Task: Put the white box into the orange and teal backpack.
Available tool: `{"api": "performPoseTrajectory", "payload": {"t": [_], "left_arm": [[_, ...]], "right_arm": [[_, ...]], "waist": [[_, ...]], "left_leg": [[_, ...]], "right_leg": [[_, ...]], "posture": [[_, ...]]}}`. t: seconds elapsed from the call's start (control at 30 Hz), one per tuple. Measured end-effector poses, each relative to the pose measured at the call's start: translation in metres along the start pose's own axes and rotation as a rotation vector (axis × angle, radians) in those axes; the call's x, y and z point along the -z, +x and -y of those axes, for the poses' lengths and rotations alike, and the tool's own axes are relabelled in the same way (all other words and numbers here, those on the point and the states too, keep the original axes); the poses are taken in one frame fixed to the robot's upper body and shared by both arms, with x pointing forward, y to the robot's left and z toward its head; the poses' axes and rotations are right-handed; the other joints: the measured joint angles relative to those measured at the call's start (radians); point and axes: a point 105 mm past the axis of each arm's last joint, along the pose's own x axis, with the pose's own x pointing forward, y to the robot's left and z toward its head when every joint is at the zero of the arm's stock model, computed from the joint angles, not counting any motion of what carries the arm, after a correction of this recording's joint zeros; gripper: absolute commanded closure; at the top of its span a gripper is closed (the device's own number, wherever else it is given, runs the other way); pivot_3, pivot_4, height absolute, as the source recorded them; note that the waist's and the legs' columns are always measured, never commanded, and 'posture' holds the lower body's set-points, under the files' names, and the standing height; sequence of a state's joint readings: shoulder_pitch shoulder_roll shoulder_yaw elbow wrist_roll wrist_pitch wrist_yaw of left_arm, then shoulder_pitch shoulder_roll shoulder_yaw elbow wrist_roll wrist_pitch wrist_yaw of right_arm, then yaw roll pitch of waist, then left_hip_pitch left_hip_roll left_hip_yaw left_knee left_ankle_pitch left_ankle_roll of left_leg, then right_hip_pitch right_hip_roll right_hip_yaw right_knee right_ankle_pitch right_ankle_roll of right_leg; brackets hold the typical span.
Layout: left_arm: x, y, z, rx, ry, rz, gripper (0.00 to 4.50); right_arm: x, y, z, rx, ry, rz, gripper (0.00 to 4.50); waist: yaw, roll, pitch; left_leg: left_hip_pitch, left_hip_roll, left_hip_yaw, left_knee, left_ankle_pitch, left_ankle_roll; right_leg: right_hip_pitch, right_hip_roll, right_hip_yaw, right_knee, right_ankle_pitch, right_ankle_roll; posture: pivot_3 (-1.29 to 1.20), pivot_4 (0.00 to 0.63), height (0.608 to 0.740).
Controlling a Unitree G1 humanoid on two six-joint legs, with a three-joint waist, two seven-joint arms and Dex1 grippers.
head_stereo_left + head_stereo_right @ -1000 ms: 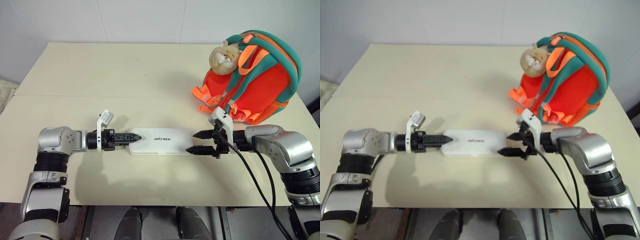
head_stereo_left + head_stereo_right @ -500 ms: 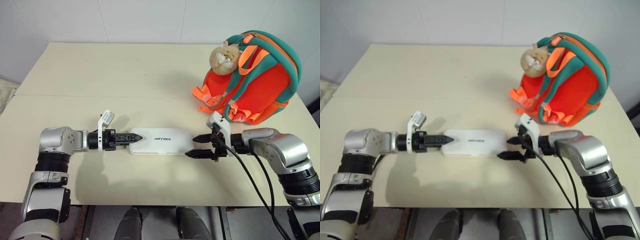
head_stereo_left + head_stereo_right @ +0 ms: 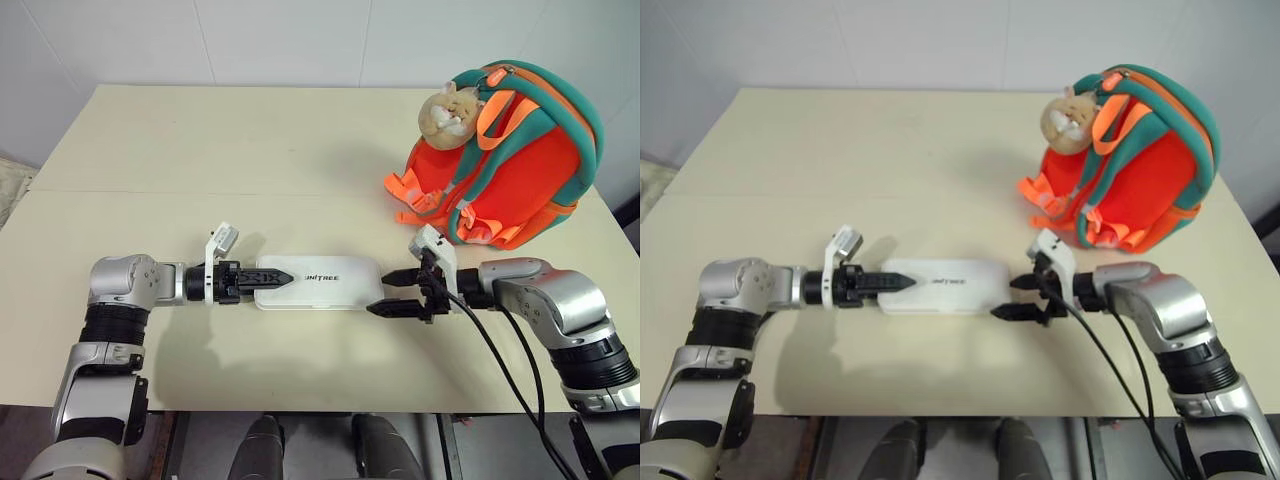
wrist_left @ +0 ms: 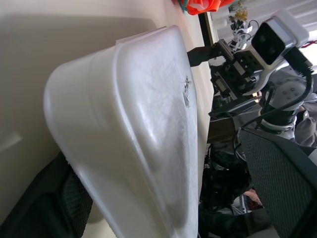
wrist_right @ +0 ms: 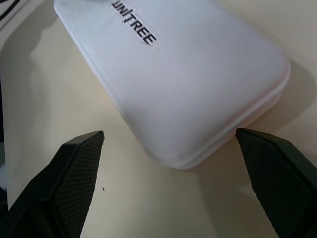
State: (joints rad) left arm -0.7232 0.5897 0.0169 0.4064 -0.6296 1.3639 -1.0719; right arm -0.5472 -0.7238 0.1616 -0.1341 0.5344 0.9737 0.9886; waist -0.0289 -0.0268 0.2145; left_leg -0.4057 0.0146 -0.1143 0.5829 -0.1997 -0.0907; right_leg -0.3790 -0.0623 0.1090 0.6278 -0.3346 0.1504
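From my head view the white box [image 3: 318, 284] lies flat on the surface [image 3: 200, 160], short of the orange and teal backpack [image 3: 510, 160], my left hand [image 3: 268, 277] and right hand [image 3: 392, 292] bracketing its ends, while both wrist views show my fingers spread wide, gripping nothing yet.

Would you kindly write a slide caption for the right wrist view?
Right gripper, jaws open, faces one end of the white box lying on the table.

My two grippers at both ends of the white box [image 3: 942, 287]

Left gripper [image 3: 895, 283] reaches the box's left end at frame centre; right gripper [image 3: 1016, 297] stands spread at its right end; the orange and teal backpack [image 3: 1135, 165] sits upper right on the table [image 3: 870, 150].
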Motion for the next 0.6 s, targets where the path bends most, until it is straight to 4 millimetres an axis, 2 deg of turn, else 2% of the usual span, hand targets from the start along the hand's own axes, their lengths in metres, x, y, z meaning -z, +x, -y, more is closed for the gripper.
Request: {"api": "performPoseTrajectory", "payload": {"t": [0.1,0.33,0.4,0.6], "left_arm": [[0.0009,0.0001,0.0009,-0.001,-0.023,-0.019,0.6],[0.0071,-0.0011,-0.0005,0.013,-0.087,-0.04,2.74],[0.0066,-0.001,0.0043,0.047,-0.091,-0.038,3.17],[0.0069,-0.0013,0.0049,0.052,-0.101,-0.035,3.2]], "right_arm": [[0.0046,-0.0011,0.001,0.005,-0.001,-0.006,0.0],[0.0082,-0.002,0.0023,0.014,-0.009,-0.011,0.0],[0.0091,-0.002,0.0024,0.015,-0.008,-0.012,0.0],[0.0088,-0.0023,0.0024,0.016,-0.017,0.002,0.0]], "waist": [[-0.001,0.0,0.0],[-0.006,0.0,0.0],[-0.004,0.0,0.0],[-0.003,0.0,0.0]], "left_leg": [[0.0,0.0,0.0,0.0,0.0,0.0],[-0.001,0.0,0.0,-0.001,0.0,0.0],[-0.001,0.0,0.0,-0.001,0.0,0.0],[-0.001,0.0,0.0,-0.001,0.0,0.0]], "right_leg": [[0.0,0.0,0.0,0.0,0.0,0.0],[-0.002,0.0,0.0,0.0,0.0,0.0],[-0.002,0.0,0.0,0.0,0.0,0.0],[-0.002,0.0,0.0,0.0,0.0,0.0]], "posture": [[0.0,0.15,0.74],[0.0,0.15,0.74],[0.0,0.15,0.74],[0.0,0.15,0.74]]}}
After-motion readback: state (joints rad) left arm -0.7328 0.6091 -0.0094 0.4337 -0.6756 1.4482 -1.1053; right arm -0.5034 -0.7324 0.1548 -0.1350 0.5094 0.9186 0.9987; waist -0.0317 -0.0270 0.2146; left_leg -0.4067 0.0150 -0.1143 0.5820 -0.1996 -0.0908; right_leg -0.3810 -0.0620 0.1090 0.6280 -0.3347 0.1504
